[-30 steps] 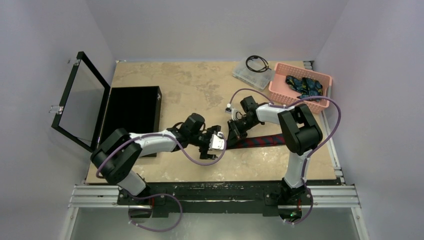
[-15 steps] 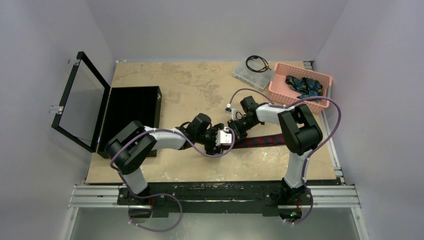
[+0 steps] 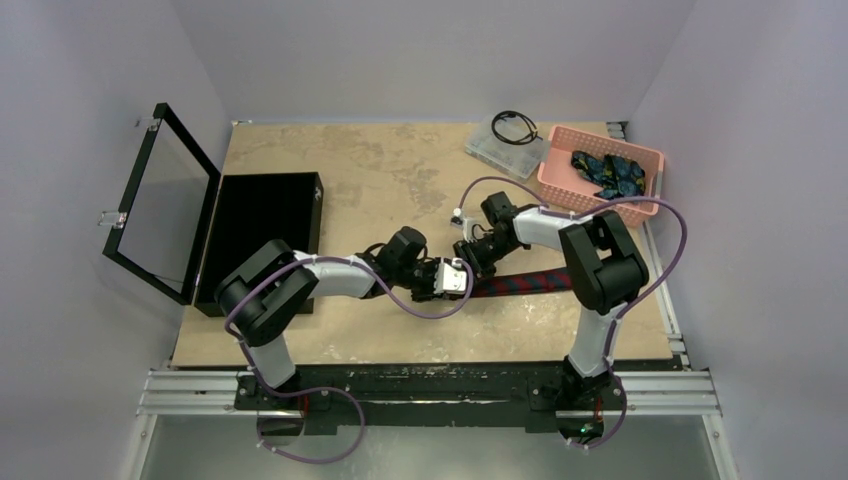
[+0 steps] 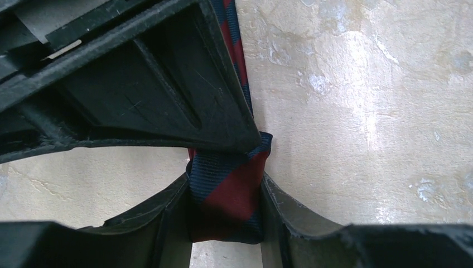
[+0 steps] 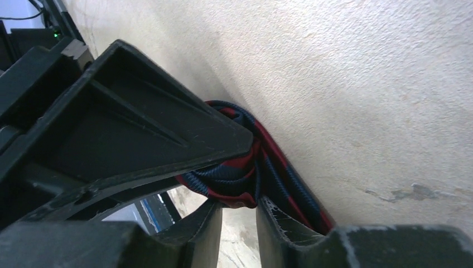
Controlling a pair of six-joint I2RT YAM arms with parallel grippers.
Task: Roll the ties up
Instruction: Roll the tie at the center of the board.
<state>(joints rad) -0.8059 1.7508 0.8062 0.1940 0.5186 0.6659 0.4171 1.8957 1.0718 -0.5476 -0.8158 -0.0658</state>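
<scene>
Tan mottled tabletop (image 3: 350, 170) is filling the scene, pale lavender walls (image 3: 420, 50) are closing it in on three sides, and a metal rail (image 3: 430, 385) is running along the near edge.

The maroon tie (image 3: 520, 283) with navy stripes is lying flat right of the table's middle. Its long axis is running left to right, about parallel to the near edge. The rolled end is pointing left toward the centre. The loose length is trailing right and passing under my right arm.

My left gripper (image 3: 462, 280) is reaching in from the left. In the wrist view its fingers (image 4: 167, 218) are pressing on both sides of the folded end (image 4: 228, 190), partly closed and holding it.

My right gripper (image 3: 468, 262) is meeting the same end from the far side. Its jaws are standing a narrow gap apart with the coil (image 5: 240, 178) sitting at their tips. I cannot tell whether they are pinching it.

Dark blue ties (image 3: 605, 172) with teal pattern are lying bunched in a pink basket (image 3: 556, 160) at the far right corner. Just beside it a clear box (image 3: 505, 150) is carrying a black coiled cable (image 3: 515, 125). At the left edge a black case (image 3: 265, 235) is sitting open, with its lid (image 3: 165, 205) standing up.
</scene>
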